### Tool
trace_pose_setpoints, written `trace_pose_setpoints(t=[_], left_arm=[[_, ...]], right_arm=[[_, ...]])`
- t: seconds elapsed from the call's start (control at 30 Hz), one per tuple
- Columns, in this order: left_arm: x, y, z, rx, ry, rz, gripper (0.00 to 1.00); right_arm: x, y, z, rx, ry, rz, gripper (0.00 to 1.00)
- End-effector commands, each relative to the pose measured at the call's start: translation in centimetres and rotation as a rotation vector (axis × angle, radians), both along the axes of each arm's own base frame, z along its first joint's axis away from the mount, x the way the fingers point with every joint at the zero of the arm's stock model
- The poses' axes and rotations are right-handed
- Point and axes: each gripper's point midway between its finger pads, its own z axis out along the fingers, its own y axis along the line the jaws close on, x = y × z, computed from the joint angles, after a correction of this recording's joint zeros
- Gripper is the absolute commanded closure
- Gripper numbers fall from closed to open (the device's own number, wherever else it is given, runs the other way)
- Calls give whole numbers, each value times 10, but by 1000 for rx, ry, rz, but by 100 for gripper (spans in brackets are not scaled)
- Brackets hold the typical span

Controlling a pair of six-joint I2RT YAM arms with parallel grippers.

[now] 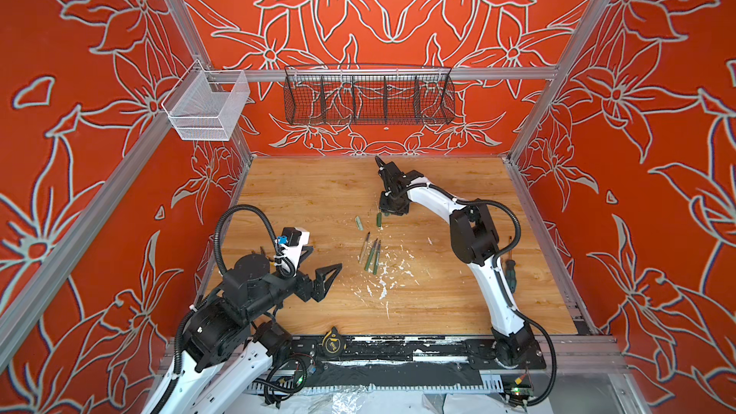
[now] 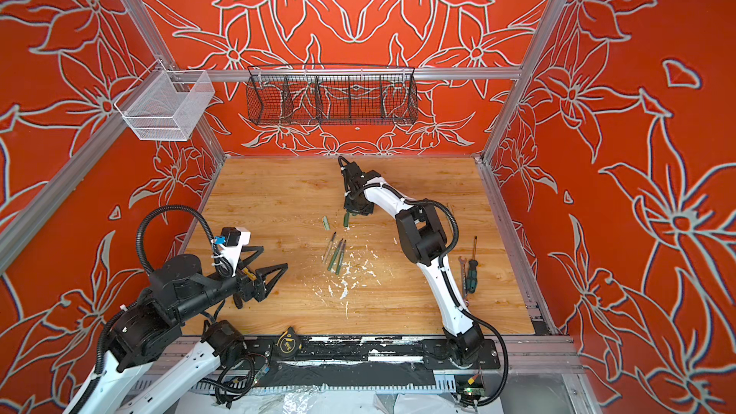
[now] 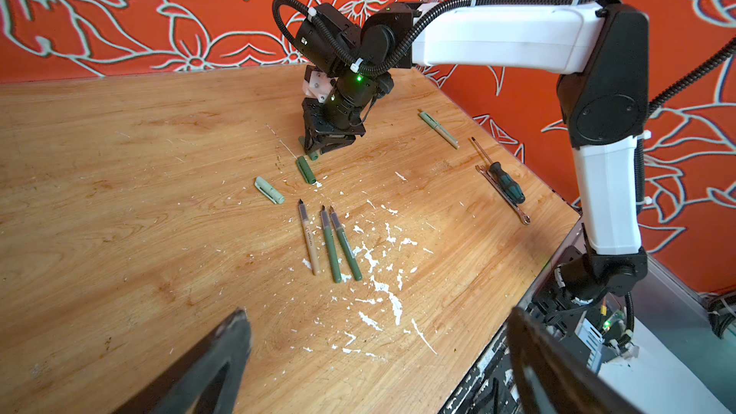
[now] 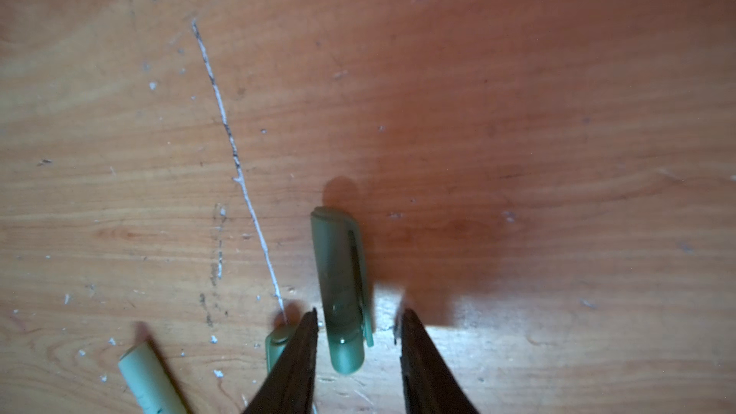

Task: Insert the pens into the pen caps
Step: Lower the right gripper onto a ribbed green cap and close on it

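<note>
Green cap (image 4: 340, 292) inside right gripper (image 4: 358, 314), gaps both sides

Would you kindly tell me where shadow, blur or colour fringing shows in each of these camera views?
Right wrist view: a broad reddish shadow falls on the table beside the green cap, and the right gripper is dark and blurred. Left wrist view: evenly lit, pens sharp, left gripper out of focus. Both top views: colour fringes on the wall pattern.

I see orange-red walls (image 1: 398, 13) with pale flower outlines, a white-flecked wood-grain table (image 1: 298, 201), two dark green pens (image 3: 331, 246), a tan pen (image 3: 310, 242), a pale green cap (image 3: 269, 189) and a dark green cap (image 3: 306, 170).
</note>
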Motion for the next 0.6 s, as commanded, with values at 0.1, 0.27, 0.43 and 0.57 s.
trace_pose_setpoints(t=[0.1, 0.27, 0.43, 0.57], left_arm=[[-3, -3, 0, -5, -7, -22, 3], [-4, -2, 1, -9, -9, -23, 3], [-4, -2, 3, -16, -20, -21, 3], [-4, -3, 3, -15, -18, -24, 3]], right_arm=[[4, -9, 1, -30, 3, -29, 63], [14, 2, 0, -34, 14, 46, 63], [9, 6, -13, -70, 92, 125, 64], [6, -2, -18, -116, 97, 135, 63]])
